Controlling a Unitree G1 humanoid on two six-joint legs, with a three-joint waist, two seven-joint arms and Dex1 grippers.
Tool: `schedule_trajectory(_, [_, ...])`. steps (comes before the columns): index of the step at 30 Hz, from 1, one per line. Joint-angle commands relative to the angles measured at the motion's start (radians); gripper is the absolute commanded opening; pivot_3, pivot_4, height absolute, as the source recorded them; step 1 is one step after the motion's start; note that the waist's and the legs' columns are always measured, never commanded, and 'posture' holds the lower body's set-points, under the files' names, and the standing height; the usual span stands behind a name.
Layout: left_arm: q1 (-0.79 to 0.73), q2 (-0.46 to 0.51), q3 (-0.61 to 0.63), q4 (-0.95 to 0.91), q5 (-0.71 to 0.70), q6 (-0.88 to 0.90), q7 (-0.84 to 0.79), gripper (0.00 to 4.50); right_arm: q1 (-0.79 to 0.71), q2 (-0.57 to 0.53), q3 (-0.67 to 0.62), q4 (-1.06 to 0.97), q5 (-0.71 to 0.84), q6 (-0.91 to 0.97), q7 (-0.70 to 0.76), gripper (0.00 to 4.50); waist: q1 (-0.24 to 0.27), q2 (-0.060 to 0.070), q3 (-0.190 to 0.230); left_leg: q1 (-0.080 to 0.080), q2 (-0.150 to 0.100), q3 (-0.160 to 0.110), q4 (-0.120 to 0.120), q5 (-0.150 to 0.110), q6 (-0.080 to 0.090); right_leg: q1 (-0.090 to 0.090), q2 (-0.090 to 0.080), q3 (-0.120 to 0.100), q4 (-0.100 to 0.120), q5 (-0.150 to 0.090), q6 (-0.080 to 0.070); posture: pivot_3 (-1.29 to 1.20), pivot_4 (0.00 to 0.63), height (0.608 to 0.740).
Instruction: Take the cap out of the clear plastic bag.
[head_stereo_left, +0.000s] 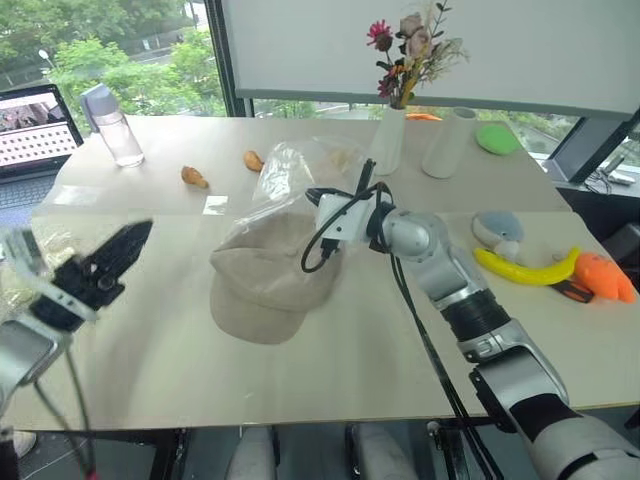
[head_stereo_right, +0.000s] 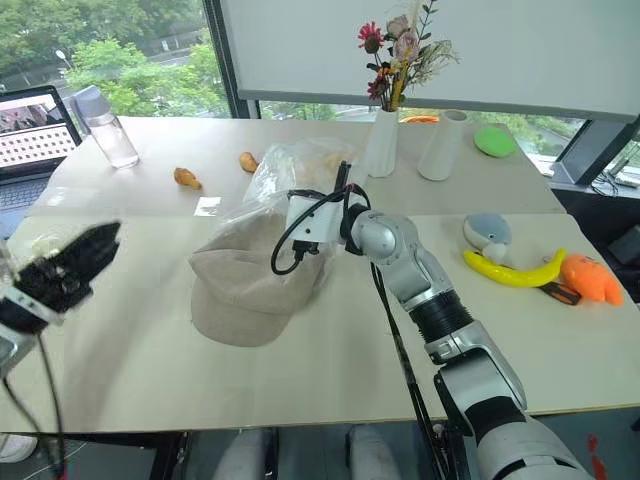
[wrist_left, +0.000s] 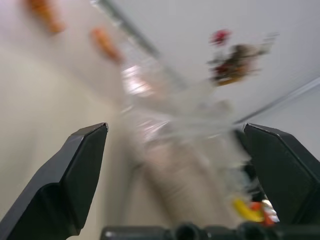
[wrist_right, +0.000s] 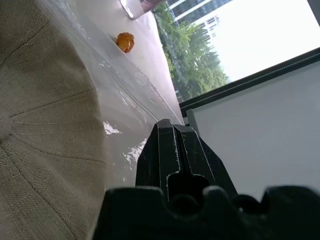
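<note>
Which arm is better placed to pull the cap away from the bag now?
Probably the left. The left gripper is open and free, at the table's left, with the cap ahead of it. The right gripper is shut on the clear plastic bag above the cap, so it should keep holding.

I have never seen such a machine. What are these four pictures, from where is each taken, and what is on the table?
This is a two-armed humanoid robot. The two wide pictures come from cameras in its head, looking down over its arms. The other two come from a camera on each wrist, looking along that gripper's black fingers.

On the table lies a beige cap, its back part inside a clear plastic bag. The right gripper is shut on the clear plastic bag, pinching it beside the cap. The left gripper is open, holds nothing, and stands apart from the cap.

Also there: a water bottle, a vase of flowers, a white cylinder, a toy banana and a laptop.
</note>
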Motion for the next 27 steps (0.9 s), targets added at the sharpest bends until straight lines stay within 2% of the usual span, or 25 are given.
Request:
schedule_trajectory(1, [0.022, -0.035, -0.048, -0.094, 0.052, 0.016, -0.021, 4.48, -0.027, 0.004, -0.013, -0.014, 0.008, -0.023, -0.011, 0.00, 0.006, 0.000, 0.000, 0.000, 0.000, 0.000, 0.000, -0.001, -0.001, 0.000, -0.001, 0.000, -0.001, 0.000, 0.000, 0.00, 0.150, 0.740])
schedule_trajectory(3, [0.031, -0.072, -0.068, -0.107, 0.040, 0.023, -0.010, 4.48, -0.028, 0.005, -0.015, -0.013, 0.008, -0.023, -0.010, 0.00, 0.007, 0.000, 0.000, 0.000, 0.000, 0.001, 0.001, -0.003, -0.005, 0.001, -0.001, 0.000, -0.001, 0.000, 0.000, 0.00, 0.150, 0.740])
schedule_trajectory(9, [0.066, -0.153, -0.144, -0.135, 0.047, 0.051, -0.017, 4.48, -0.027, 0.005, -0.017, -0.021, 0.008, -0.018, -0.007, 0.00, -0.003, 0.000, 0.000, 0.000, 0.000, 0.001, 0.001, -0.002, -0.003, 0.000, -0.001, 0.000, 0.000, 0.001, -0.001, 0.00, 0.150, 0.740])
schedule_trajectory(16, [0.086, -0.237, -0.178, -0.044, 0.083, 0.051, -0.029, 4.48, -0.017, -0.010, -0.025, -0.044, 0.007, -0.001, -0.003, 0.00, -0.003, 0.000, 0.000, 0.001, 0.000, 0.001, 0.000, 0.000, 0.000, 0.000, 0.000, 0.000, 0.001, 0.001, -0.001, 0.00, 0.150, 0.740])
schedule_trajectory(20, [0.017, -0.292, -0.237, 0.002, 0.133, 0.050, -0.052, 4.48, -0.016, -0.008, -0.024, -0.049, 0.008, 0.005, -0.002, 0.00, 0.005, 0.001, -0.001, 0.001, -0.001, 0.001, 0.002, 0.000, 0.000, 0.001, -0.001, 0.000, 0.001, 0.001, -0.001, 0.00, 0.150, 0.740])
schedule_trajectory(22, [-0.022, -0.296, -0.286, 0.001, 0.214, 0.043, -0.082, 4.48, -0.019, -0.005, -0.020, -0.049, 0.006, 0.008, -0.002, 0.00, 0.011, 0.002, -0.001, 0.001, -0.001, 0.001, 0.002, 0.000, 0.000, 0.002, -0.001, 0.000, 0.001, 0.001, 0.000, 0.00, 0.150, 0.740])
schedule_trajectory(27, [-0.166, -0.326, -0.355, 0.091, 0.304, 0.059, -0.149, 4.48, -0.037, 0.004, -0.020, -0.054, 0.005, 0.018, -0.001, 0.00, 0.036, 0.006, -0.004, 0.002, -0.002, 0.001, 0.003, 0.000, 0.000, 0.003, -0.001, 0.000, 0.000, 0.001, 0.000, 0.00, 0.150, 0.740])
